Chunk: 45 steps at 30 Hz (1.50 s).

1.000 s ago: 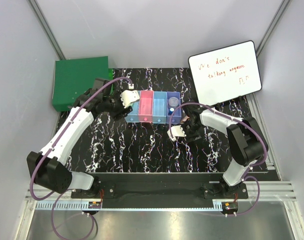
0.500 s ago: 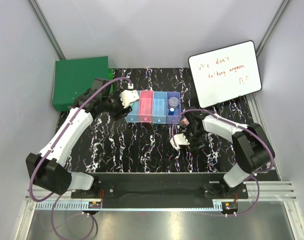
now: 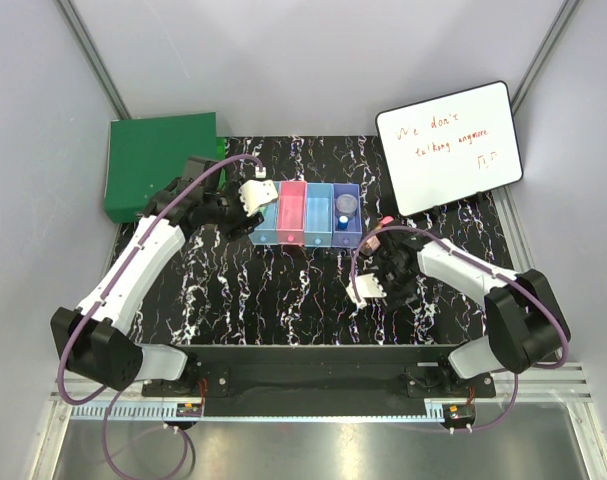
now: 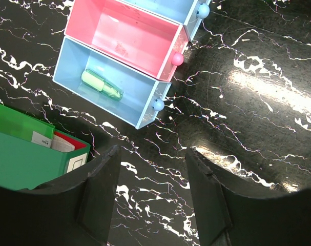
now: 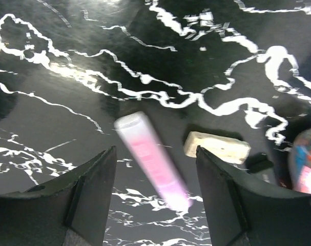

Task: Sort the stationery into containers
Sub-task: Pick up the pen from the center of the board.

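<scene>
Since the pink marker looks light, stiff and slick-sided, I'd pinch it across mid-barrel. It lies on the table between the parted fingers of the right gripper, with a small white block at its 3 o'clock. The left gripper hangs spread and empty.

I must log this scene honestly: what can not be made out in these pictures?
- Right wrist: the pink marker is motion-blurred; its print is unreadable.
- Right wrist: a colourful thing is cut by the right edge, unidentifiable.
- Top view: the right arm hides the table under it.
- Left wrist: the top edge cuts the third bin; the purple bin is out of frame.
</scene>
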### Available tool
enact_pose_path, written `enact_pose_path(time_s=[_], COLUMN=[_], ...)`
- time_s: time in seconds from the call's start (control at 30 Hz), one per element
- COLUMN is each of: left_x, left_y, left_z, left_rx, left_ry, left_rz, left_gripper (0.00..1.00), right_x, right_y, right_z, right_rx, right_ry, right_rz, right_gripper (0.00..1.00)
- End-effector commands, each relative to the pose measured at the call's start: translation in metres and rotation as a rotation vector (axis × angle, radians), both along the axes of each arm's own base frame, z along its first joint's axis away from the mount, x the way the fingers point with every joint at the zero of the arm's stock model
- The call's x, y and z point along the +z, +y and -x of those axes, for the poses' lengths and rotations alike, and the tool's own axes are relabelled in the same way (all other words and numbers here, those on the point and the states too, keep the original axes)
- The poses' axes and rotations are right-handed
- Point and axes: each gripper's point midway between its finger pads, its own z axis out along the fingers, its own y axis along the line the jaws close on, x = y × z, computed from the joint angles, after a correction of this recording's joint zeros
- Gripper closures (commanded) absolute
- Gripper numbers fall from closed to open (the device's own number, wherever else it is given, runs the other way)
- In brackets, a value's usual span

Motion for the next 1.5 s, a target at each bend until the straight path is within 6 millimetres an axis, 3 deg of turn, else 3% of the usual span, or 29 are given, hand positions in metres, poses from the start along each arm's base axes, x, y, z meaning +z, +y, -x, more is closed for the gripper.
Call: enact_pose_path(time_s=[0.0, 0.23, 0.43, 0.73, 0.97, 1.13, 1.33, 1.47], left_x=[0.028, 0.027, 0.028, 0.025, 0.030, 0.033, 0.032, 0.029], left_y=[-0.005, -0.004, -0.004, -0.005, -0.006, -0.006, -0.006, -0.004], left_z=[-0.004, -0.002, -0.002, -0.001, -0.001, 0.001, 0.006, 0.011], left_rx=[-0.004, -0.004, -0.002, 0.004, 0.004, 0.003, 0.005, 0.010], left_ry=[-0.071, -0.071, -0.070, -0.050, -0.058, -0.061, -0.050, -0.047], left_rz=[0.056, 0.052, 0.053, 0.064, 0.072, 0.076, 0.088, 0.087], left_gripper=[0.42, 0.42, 0.42, 0.41, 0.41, 0.41, 0.41, 0.41], right_x=[-0.002, -0.021, -0.041, -0.051, -0.056, -0.048, -0.023, 0.016], right_y=[-0.005, -0.026, -0.041, -0.040, -0.043, -0.040, -0.035, -0.021], right_z=[0.007, 0.013, -0.008, -0.036, -0.035, -0.039, -0.046, -0.061], right_rx=[-0.016, -0.049, -0.105, -0.109, -0.107, -0.125, -0.161, -0.245], right_ry=[0.006, 0.025, 0.006, -0.048, -0.049, -0.071, -0.116, -0.160], right_rz=[0.017, 0.068, 0.107, 0.111, 0.122, 0.106, 0.062, -0.018], right_gripper=[0.30, 0.33, 0.36, 0.40, 0.78, 1.00, 1.00, 1.00])
